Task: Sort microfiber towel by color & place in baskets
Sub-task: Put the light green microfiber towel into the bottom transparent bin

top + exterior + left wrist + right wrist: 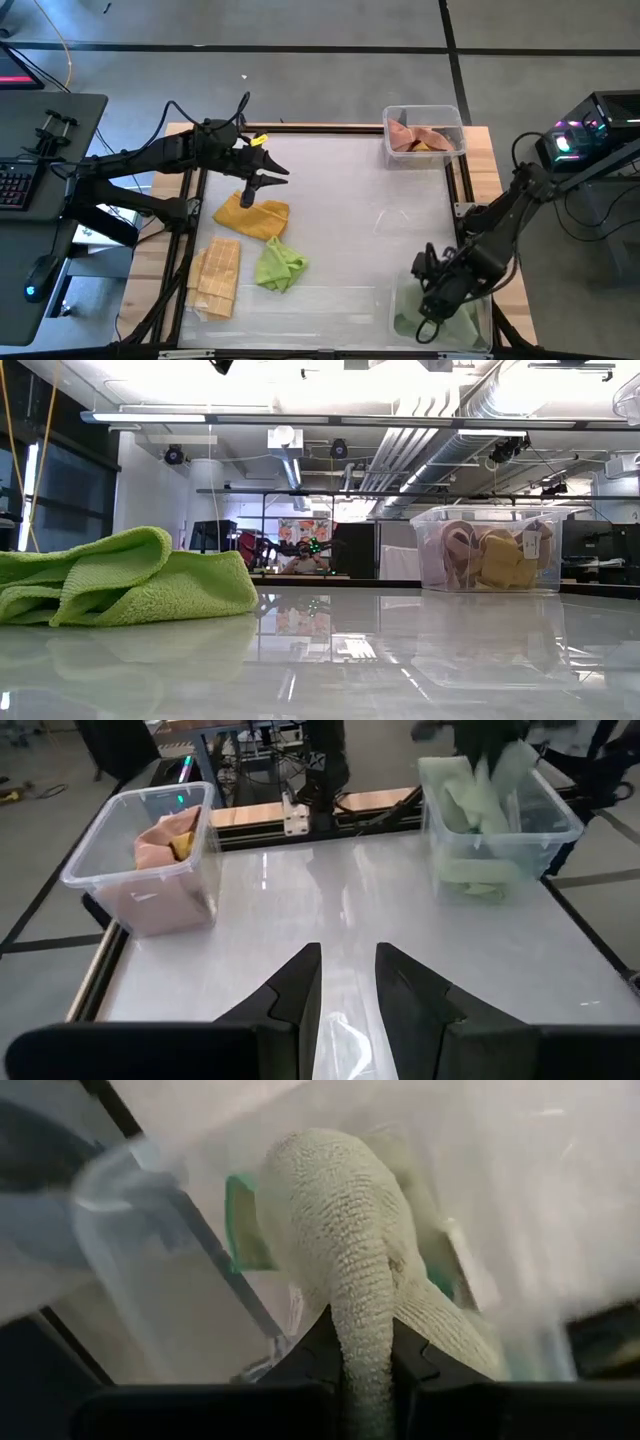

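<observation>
Pale green towel [345, 1260] pinched in right gripper [362, 1342], hanging over clear basket [480, 322] at bench's corner; lower fully inside before releasing. Left gripper [348, 982] hovering narrowly parted, empty.

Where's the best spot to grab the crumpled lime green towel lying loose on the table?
Probably the raised folded ridge of the lime green microfiber towel, approached from straight above: it lies bunched, touching the yellow towel, and its flat edges offer little to pinch.

The glossy white surface [340, 210] carries a yellow towel [252, 216], a green towel [279, 266] and a tan towel [217, 276] around 8 o'clock, with clear baskets at 1 o'clock [424, 136] and 5 o'clock [440, 318].
</observation>
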Robot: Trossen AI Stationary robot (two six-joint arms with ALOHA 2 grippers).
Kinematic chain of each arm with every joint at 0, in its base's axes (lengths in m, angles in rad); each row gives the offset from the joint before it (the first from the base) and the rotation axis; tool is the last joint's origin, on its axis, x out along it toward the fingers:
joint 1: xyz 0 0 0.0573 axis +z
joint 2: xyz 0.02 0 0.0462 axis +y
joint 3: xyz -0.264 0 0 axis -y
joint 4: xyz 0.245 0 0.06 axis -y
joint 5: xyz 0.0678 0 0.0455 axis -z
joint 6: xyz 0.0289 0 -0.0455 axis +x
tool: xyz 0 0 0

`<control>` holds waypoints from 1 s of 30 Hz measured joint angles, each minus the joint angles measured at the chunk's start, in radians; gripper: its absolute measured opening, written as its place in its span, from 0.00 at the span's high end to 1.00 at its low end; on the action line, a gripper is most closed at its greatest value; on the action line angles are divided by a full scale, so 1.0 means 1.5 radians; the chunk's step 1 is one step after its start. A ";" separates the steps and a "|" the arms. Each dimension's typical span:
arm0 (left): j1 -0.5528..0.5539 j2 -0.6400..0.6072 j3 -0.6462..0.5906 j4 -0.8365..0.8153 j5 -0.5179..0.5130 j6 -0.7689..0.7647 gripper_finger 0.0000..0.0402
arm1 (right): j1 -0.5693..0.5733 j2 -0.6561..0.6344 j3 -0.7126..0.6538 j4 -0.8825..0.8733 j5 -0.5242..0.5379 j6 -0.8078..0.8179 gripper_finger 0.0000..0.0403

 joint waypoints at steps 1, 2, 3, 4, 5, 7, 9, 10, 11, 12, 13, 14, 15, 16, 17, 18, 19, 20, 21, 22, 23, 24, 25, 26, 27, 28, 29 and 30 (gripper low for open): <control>0.000 0.000 0.000 0.000 -0.005 0.000 0.79 | 0.003 0.000 -0.024 0.026 -0.004 -0.008 0.94; 0.000 0.000 0.000 0.000 -0.006 0.000 0.79 | 0.005 0.000 -0.049 0.054 -0.009 -0.011 0.94; 0.000 0.000 0.000 0.000 -0.008 0.000 0.79 | 0.008 0.000 -0.075 0.086 -0.011 -0.016 0.94; 0.000 0.000 0.000 0.000 -0.008 0.000 0.79 | 0.009 0.000 -0.100 0.117 -0.018 -0.025 0.94; 0.000 0.000 0.000 0.000 -0.009 0.000 0.79 | 0.008 0.000 -0.125 0.144 -0.033 -0.029 0.93; 0.000 0.000 0.000 0.000 -0.009 0.000 0.79 | 0.003 0.000 -0.168 0.196 -0.061 -0.038 0.89; 0.000 0.000 0.000 0.000 -0.009 0.000 0.79 | 0.001 0.000 -0.201 0.244 -0.080 -0.040 0.83; 0.000 0.000 0.000 0.000 -0.009 0.000 0.79 | 0.001 0.000 -0.212 0.254 -0.087 -0.039 0.79; 0.000 0.000 0.000 0.000 -0.009 0.000 0.79 | 0.000 0.000 -0.218 0.253 -0.095 -0.038 0.75; 0.000 0.000 0.000 0.000 -0.009 0.000 0.79 | -0.005 0.001 -0.219 0.248 -0.108 -0.029 0.71; 0.000 0.000 0.000 0.000 -0.009 0.000 0.79 | -0.010 0.000 -0.219 0.242 -0.124 -0.016 0.68; 0.000 0.000 0.000 0.000 -0.009 0.000 0.79 | -0.017 -0.003 -0.217 0.236 -0.139 -0.002 0.65; 0.000 0.000 0.000 0.000 -0.009 0.000 0.79 | -0.024 -0.006 -0.212 0.234 -0.148 0.006 0.63; 0.000 0.000 0.000 0.001 -0.009 -0.001 0.79 | -0.033 -0.011 -0.204 0.236 -0.153 0.012 0.62; 0.000 0.000 0.000 0.001 -0.009 -0.004 0.79 | -0.040 -0.019 -0.191 0.240 -0.157 0.016 0.62; 0.000 0.000 0.000 0.004 -0.009 -0.007 0.79 | -0.045 -0.028 -0.177 0.239 -0.158 0.023 0.62; 0.000 0.000 0.000 0.008 -0.009 -0.012 0.79 | -0.049 -0.035 -0.161 0.238 -0.158 0.032 0.62; 0.000 0.000 0.000 0.011 -0.010 -0.016 0.79 | -0.052 -0.042 -0.143 0.236 -0.154 0.042 0.63; 0.000 0.000 0.000 0.015 -0.010 -0.017 0.79 | -0.051 -0.048 -0.123 0.232 -0.146 0.054 0.64; 0.000 0.000 0.000 0.017 -0.010 -0.018 0.79 | -0.046 -0.053 -0.106 0.227 -0.138 0.072 0.65; 0.000 0.000 0.000 0.021 -0.010 -0.018 0.79 | -0.039 -0.059 -0.091 0.218 -0.125 0.093 0.67; 0.000 0.000 0.000 0.024 -0.010 -0.018 0.79 | -0.029 -0.063 -0.079 0.210 -0.115 0.116 0.68; 0.000 0.000 0.000 0.030 -0.010 -0.018 0.79 | -0.019 -0.065 -0.071 0.205 -0.111 0.138 0.70; 0.000 0.000 0.000 0.035 -0.010 -0.018 0.79 | -0.006 -0.065 -0.068 0.204 -0.110 0.158 0.72; 0.000 0.000 0.000 0.038 -0.010 -0.020 0.79 | 0.006 -0.065 -0.068 0.202 -0.112 0.175 0.74; 0.000 0.000 0.000 0.039 -0.010 -0.025 0.79 | 0.019 -0.063 -0.069 0.198 -0.114 0.190 0.77; 0.000 0.000 0.000 0.041 -0.010 -0.030 0.79 | 0.031 -0.061 -0.074 0.196 -0.114 0.203 0.79; 0.000 0.000 0.000 0.041 -0.010 -0.035 0.79 | 0.040 -0.060 -0.082 0.194 -0.114 0.219 0.82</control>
